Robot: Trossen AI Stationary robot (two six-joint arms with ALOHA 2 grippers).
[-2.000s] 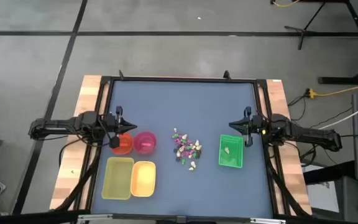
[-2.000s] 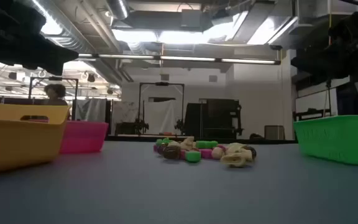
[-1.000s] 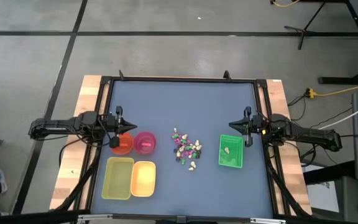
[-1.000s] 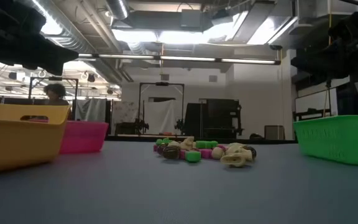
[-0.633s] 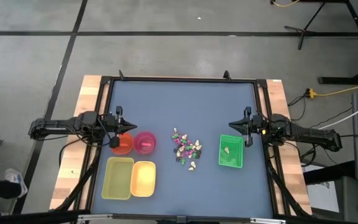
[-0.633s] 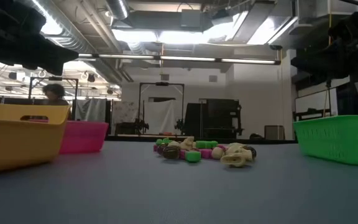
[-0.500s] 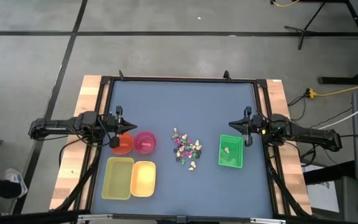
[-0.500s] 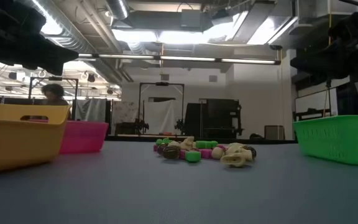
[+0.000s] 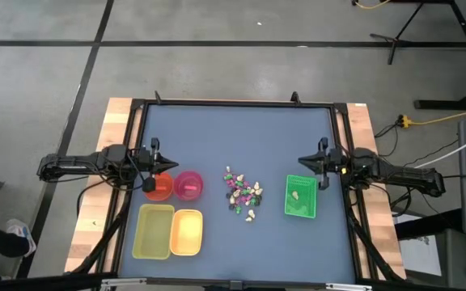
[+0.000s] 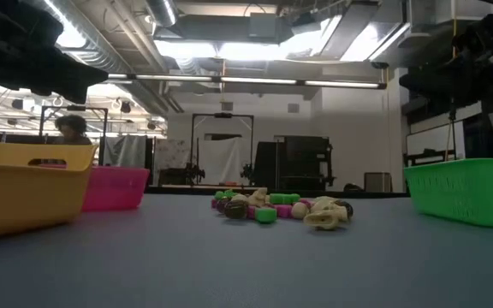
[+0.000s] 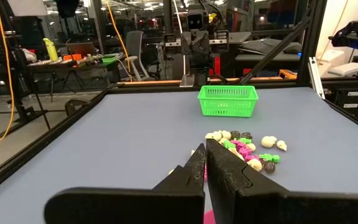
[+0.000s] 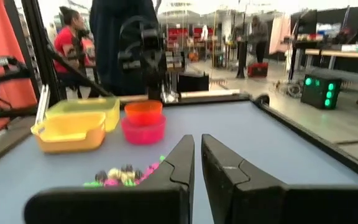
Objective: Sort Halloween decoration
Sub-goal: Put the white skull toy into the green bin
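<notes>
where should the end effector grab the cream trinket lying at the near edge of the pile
Probably straight down from above, fingers closing across its narrow middle. The cream trinket lies low and flat on the table, slightly apart from the pile of trinkets, so that side looks free. The right end effector, waiting by the green tray, seems nearer.

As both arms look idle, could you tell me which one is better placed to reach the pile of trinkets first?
Neither clearly: the trinkets lie mid-table, the left gripper and right gripper about equally far. Perhaps right, beside the green tray.
</notes>
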